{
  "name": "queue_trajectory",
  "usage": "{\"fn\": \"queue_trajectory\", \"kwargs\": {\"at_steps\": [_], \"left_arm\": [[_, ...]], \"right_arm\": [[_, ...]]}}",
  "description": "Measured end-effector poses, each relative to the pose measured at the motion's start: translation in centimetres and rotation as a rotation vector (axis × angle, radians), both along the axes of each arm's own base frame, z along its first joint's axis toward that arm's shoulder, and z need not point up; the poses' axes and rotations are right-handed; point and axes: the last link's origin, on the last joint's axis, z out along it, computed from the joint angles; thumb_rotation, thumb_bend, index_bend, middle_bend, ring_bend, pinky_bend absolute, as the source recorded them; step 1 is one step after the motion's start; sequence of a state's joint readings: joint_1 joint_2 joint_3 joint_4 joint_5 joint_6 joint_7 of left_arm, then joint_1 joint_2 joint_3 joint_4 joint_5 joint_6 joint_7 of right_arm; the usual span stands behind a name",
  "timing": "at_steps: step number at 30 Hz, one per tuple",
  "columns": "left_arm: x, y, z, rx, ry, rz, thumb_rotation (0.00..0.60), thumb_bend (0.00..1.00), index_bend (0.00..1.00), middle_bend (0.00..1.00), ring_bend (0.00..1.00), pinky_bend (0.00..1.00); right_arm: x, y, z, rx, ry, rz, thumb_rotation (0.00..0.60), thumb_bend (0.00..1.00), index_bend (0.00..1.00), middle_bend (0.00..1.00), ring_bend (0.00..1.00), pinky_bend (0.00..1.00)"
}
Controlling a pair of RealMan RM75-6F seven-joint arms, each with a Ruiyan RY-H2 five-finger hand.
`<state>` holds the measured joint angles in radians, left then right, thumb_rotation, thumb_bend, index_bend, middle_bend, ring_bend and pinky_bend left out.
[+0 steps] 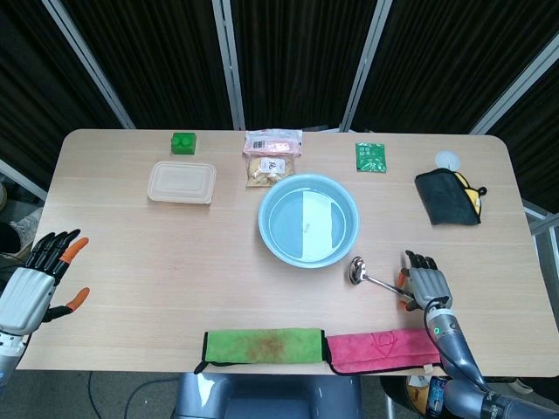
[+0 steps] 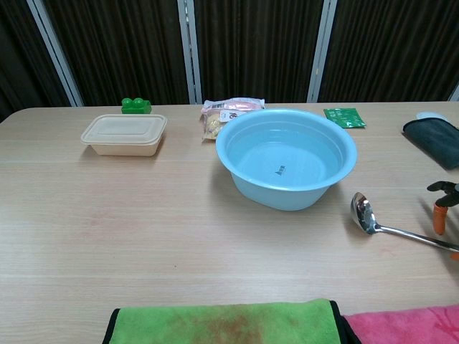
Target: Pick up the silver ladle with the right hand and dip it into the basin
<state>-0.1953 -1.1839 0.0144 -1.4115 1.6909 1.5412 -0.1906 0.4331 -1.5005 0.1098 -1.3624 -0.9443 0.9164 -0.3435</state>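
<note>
The silver ladle [image 1: 369, 276] lies flat on the table, its bowl [image 2: 363, 212] toward the light blue basin [image 1: 307, 220] and its handle running to the right. The basin [image 2: 285, 166] holds water. My right hand [image 1: 423, 285] hovers over the handle's far end, fingers spread and pointing away from me; only its fingertips [image 2: 443, 204] show at the chest view's right edge. I cannot see it gripping the handle. My left hand [image 1: 39, 278] stays open off the table's left edge, holding nothing.
A green cloth [image 1: 262, 344] and a pink cloth [image 1: 383, 347] lie along the front edge. A beige lidded box [image 1: 182, 182], a green block [image 1: 183, 142], a snack bag [image 1: 272, 155], a green packet [image 1: 370, 157] and a black pouch [image 1: 449, 197] sit further back.
</note>
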Motion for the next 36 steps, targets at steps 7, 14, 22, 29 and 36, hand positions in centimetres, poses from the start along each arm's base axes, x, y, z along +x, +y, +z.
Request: {"fn": "queue_trajectory", "kwargs": {"at_steps": [7, 14, 22, 29, 36], "left_arm": [[-0.1, 0.1, -0.1, 0.001, 0.007, 0.007, 0.600, 0.32, 0.07, 0.00, 0.00, 0.00], [-0.1, 0.3, -0.2, -0.002, 0.014, 0.013, 0.600, 0.31, 0.08, 0.00, 0.00, 0.00], [-0.1, 0.3, -0.3, -0.005, 0.018, 0.013, 0.600, 0.32, 0.08, 0.00, 0.00, 0.00], [-0.1, 0.2, -0.2, -0.004, 0.011, 0.011, 0.600, 0.31, 0.08, 0.00, 0.00, 0.00], [-0.2, 0.2, 0.1, -0.001, 0.006, 0.010, 0.600, 0.31, 0.08, 0.00, 0.00, 0.00]], "right_arm": [[-0.2, -0.7, -0.4, 0.010, 0.006, -0.005, 0.600, 0.18, 0.49, 0.00, 0.00, 0.00], [-0.4, -0.9, -0.7, 0.017, 0.004, -0.012, 0.600, 0.18, 0.47, 0.00, 0.00, 0.00], [-0.9, -0.8, -1.0, 0.028, 0.000, -0.030, 0.600, 0.20, 0.47, 0.00, 0.00, 0.00], [-1.0, -0.9, -1.5, 0.032, 0.000, -0.032, 0.600, 0.30, 0.55, 0.00, 0.00, 0.00], [-0.9, -0.8, -2.0, 0.027, 0.003, -0.026, 0.600, 0.38, 0.59, 0.00, 0.00, 0.00]]}}
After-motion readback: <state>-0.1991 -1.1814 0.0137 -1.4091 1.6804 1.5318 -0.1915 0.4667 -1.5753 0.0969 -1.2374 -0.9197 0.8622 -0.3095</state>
